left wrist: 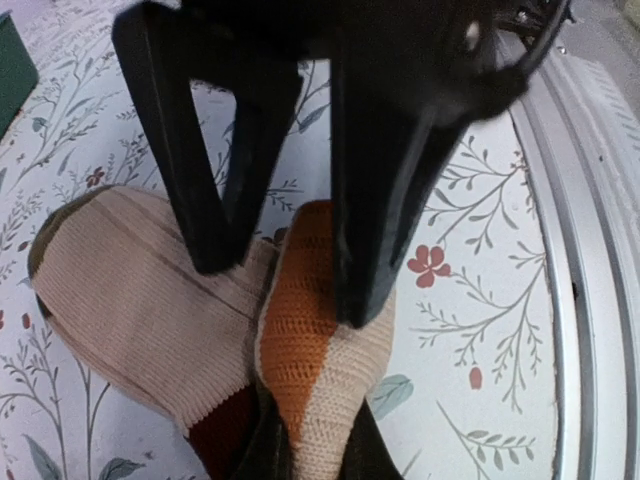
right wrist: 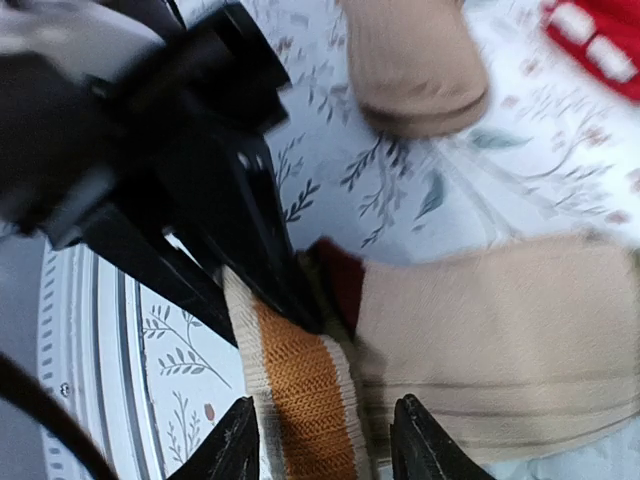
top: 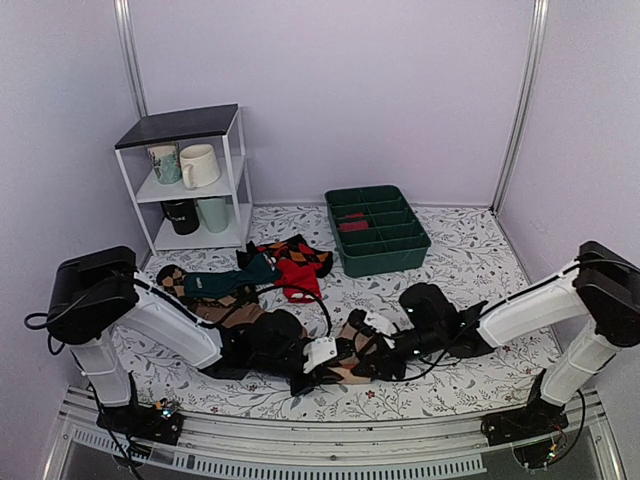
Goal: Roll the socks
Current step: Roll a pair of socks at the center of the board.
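The socks (left wrist: 140, 300) lie folded near the table's front edge, beige knit with a maroon patch and an orange and cream band (right wrist: 305, 400). My left gripper (left wrist: 315, 455) is shut on a raised fold of that band, pinching it between its fingertips. My right gripper (right wrist: 325, 445) faces it from the other side. It is open, with its two fingertips standing either side of the same band and not squeezing it. In the top view both grippers meet over the socks (top: 348, 368), which they mostly hide.
A brown argyle sock (right wrist: 410, 70) and red argyle socks (top: 295, 265) lie farther back, beside a teal sock (top: 225, 282). A green divided tray (top: 378, 230) stands at the back centre, and a white shelf with mugs (top: 190, 180) at the back left. The table's metal rail (left wrist: 590, 300) runs just beside the grippers.
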### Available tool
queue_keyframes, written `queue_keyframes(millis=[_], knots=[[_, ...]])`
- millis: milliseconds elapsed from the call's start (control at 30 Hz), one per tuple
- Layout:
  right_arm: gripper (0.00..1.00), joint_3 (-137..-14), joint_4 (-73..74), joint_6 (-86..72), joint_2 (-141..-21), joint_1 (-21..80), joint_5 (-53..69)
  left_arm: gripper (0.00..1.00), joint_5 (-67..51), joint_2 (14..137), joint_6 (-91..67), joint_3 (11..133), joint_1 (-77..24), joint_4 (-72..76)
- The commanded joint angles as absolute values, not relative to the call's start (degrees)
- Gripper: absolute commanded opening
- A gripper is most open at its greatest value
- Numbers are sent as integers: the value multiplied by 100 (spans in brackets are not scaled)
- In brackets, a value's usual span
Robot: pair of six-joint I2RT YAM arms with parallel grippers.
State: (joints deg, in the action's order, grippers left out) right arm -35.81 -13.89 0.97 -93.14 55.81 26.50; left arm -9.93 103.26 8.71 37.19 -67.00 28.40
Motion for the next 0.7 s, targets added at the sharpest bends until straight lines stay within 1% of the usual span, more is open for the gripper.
queue_keyframes(millis=[0, 67, 167, 267, 367, 667], knots=[[47, -2744, -3036, 749, -8290, 5665, 1932, 0, -1599, 10922, 424, 3801, -6573, 1101], [48, -2287, -3562, 973, -8064, 5777, 1883, 0, -1781, 10979, 357, 3820, -6496, 1053], [52, -1776, -4152, 1449, -8003, 5992, 1849, 0, -1980, 11083, 294, 3924, -6392, 927], [53, -1724, -4198, 1481, -8129, 6106, 1751, 0, -2078, 11205, 314, 4093, -6349, 710], [53, -1787, -4122, 1601, -8354, 6326, 1387, 0, -2135, 11209, 333, 4188, -6330, 589], [54, -2016, -4061, 1567, -8983, 6611, 809, 0, -2248, 11401, 352, 4194, -6273, 552]])
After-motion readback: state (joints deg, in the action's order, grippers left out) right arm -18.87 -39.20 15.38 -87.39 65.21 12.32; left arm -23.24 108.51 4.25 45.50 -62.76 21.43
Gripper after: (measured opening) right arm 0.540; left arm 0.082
